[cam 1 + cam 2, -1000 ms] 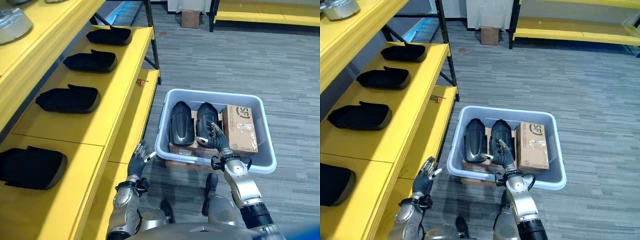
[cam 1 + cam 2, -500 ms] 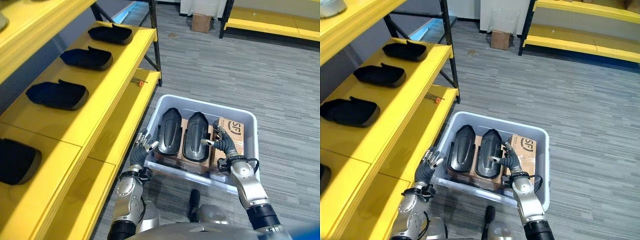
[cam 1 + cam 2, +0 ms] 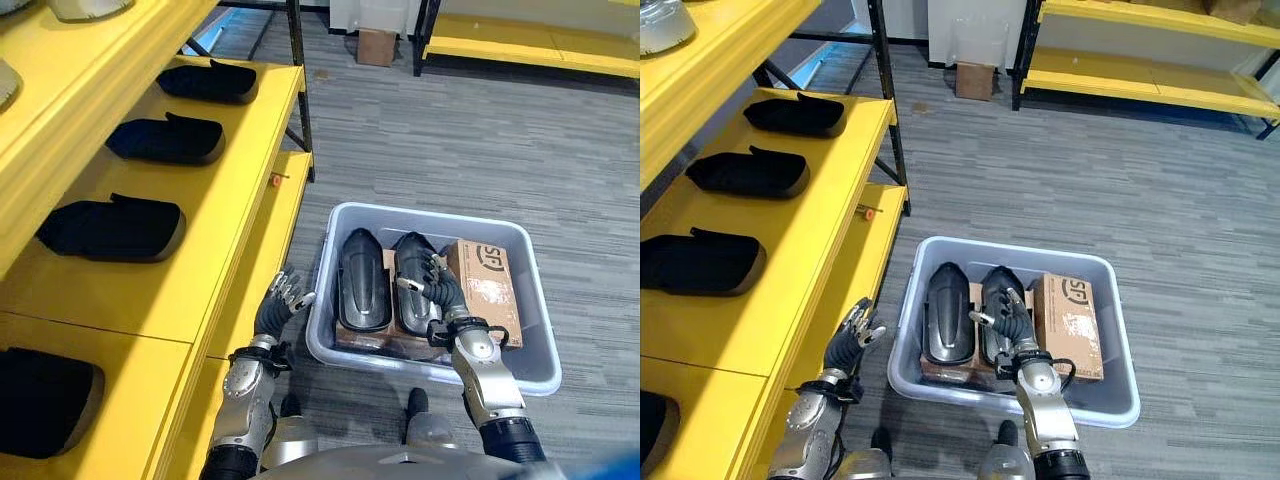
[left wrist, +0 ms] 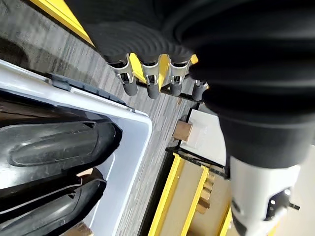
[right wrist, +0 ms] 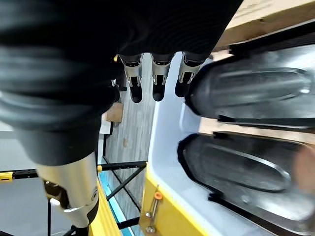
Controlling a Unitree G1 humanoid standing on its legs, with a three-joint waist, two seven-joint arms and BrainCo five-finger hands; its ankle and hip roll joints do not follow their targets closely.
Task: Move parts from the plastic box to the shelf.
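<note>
Black moulded parts [image 3: 364, 280] lie side by side in the plastic box [image 3: 533, 352] (beside a cardboard carton [image 3: 484, 277]), looking stiff, light and smooth, best gripped across the narrow sides, while the right hand [image 3: 433, 287] hovers relaxed over one and the left hand [image 3: 278, 303] waits released outside.

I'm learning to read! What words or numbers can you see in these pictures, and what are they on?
Cardboard box in the plastic box: a dark round printed mark on its top, with the letters "SF".
Pale label on that cardboard box: print too blurred to read.
Black parts and yellow shelf: no words or numbers to be seen.
</note>
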